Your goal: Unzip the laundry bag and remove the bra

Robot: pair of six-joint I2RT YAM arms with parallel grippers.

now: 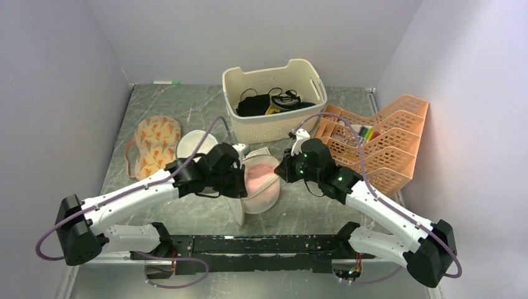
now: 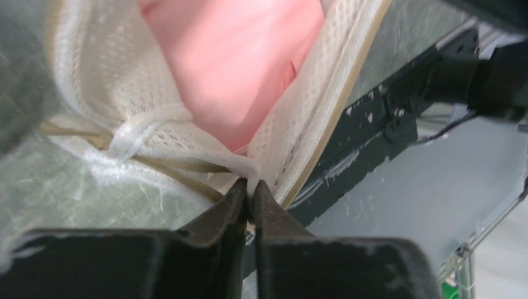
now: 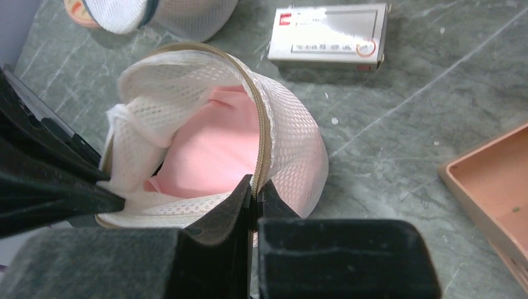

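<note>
Well, my left gripper (image 2: 249, 190) and right gripper (image 3: 254, 190) each pinch the limp mesh rim of the laundry bag (image 1: 261, 187) at the table's (image 1: 187, 112) middle (zip gaping), so the soft, light bra (image 3: 212, 149) inside should lift by its exposed pink fold.

Grey marbled table (image 1: 311, 215): basket (image 1: 268, 128) upper centre, orange racks (image 1: 386, 168) right, floral fabric (image 1: 154, 144) left, laundry bag (image 1: 264, 187) centre.

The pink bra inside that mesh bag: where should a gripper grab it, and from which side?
Probably the soft pink fold of the bra that shows in the unzipped mouth, reached from above through that gap. The mesh of the laundry bag covers it on every other side.
</note>
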